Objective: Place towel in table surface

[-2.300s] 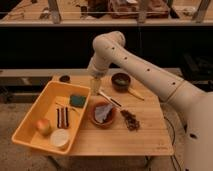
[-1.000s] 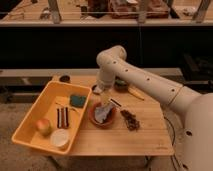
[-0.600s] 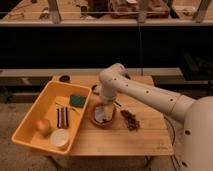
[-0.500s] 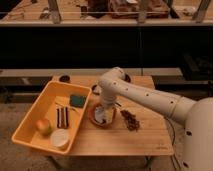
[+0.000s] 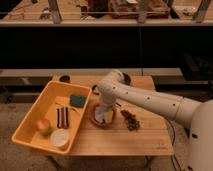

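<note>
Now | pincer (image 5: 103, 113) above orange bowl (image 5: 93, 117) | towel (image 5: 108, 118) directly beneath | grip: cannot tell

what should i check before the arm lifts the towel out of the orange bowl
1. Gripper lowered into the round orange bowl: not yet.
2. Small pale grey-blue cloth towel lying in that bowl, under the gripper: ok.
3. Towel actually gripped: cannot tell.
4. Bare wood on the light tan wooden tabletop in front of the bowl for the set-down: ok.
5. Dark crumbly pile to the right, apart from the bowl: ok, but avoid sweeping over it.
6. Gap between the bowl and the yellow plastic tray: cannot tell.
</note>
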You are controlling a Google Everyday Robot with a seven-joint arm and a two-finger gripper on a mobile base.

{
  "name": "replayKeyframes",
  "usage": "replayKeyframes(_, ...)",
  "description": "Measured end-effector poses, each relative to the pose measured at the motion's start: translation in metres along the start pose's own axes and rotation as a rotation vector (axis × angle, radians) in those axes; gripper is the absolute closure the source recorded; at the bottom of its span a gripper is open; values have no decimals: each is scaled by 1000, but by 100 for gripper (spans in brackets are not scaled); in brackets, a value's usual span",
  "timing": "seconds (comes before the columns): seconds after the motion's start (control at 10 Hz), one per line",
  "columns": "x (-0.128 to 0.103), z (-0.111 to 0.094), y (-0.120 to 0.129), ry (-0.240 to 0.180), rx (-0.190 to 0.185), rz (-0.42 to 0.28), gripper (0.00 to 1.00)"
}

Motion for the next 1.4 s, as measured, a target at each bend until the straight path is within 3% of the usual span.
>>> replayKeyframes(0.5,6,6,-11,-33,13,13,41)
replayKeyframes(0.9,12,41,-6,-23,16,-9,41)
replayKeyframes(1.2,15,52,-5,-23,13,-15,41)
replayKeyframes(1.4,16,60,-5,-37,6,-6,57)
